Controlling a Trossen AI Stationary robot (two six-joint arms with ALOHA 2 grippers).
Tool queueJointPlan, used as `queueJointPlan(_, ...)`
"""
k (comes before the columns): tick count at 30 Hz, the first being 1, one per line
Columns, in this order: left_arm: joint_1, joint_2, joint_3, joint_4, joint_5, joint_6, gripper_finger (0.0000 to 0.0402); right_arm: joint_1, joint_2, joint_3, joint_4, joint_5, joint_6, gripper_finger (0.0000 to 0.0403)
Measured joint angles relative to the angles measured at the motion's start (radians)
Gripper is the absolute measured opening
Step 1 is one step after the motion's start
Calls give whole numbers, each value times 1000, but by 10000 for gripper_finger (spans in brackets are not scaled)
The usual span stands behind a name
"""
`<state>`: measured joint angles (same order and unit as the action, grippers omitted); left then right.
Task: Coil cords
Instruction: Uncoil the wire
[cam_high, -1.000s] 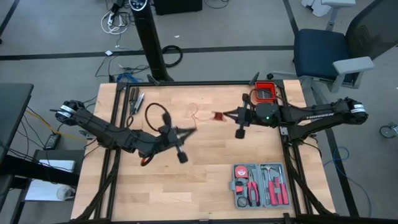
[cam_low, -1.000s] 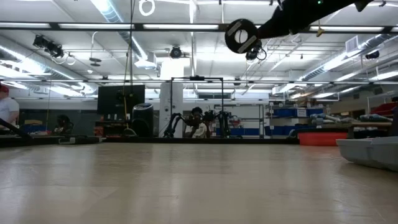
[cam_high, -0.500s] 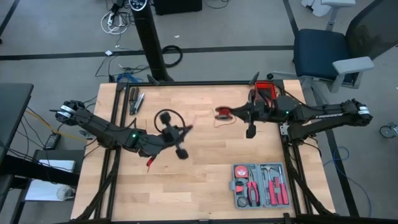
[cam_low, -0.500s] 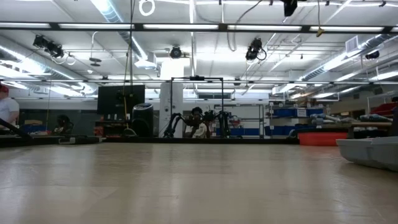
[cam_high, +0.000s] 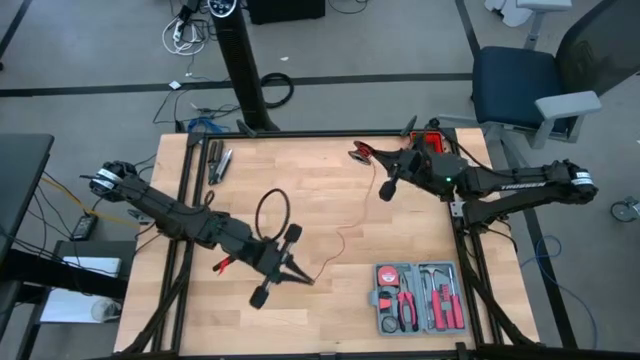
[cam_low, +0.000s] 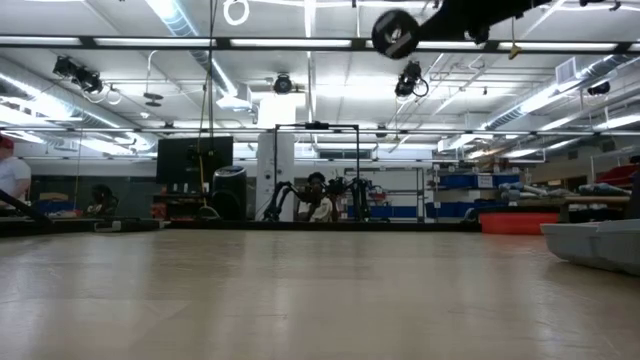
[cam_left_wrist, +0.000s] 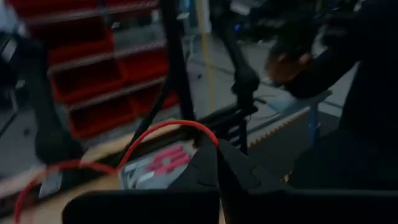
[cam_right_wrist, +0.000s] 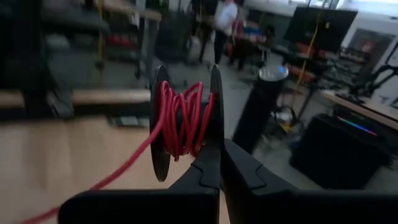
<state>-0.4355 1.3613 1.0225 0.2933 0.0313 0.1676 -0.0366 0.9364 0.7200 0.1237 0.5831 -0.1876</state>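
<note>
A thin red cord (cam_high: 345, 225) runs between two robot grippers above a wooden table (cam_high: 330, 310).

Part of the cord is wound in a small bundle on a dark spool (cam_right_wrist: 186, 124), which the right gripper (cam_high: 368, 155) pinches with its fingers fully closed, near the table's far edge and well away from the grey tool case (cam_high: 418, 296). From the spool a single strand drops and curves across the table to the left gripper (cam_high: 308, 282), which sits just to the left of the tool case near the front of the table. That gripper's fingers are also pressed together, clamping the strand's other end. In the left wrist view the cord arcs in a red loop (cam_left_wrist: 168, 134) above the closed fingertips.
</note>
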Motion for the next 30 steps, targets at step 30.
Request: queueJointPlan(30, -21, -8, 0, -15, -1134, 412, 0, -74, -208, 0, -662, -799, 162, 1)
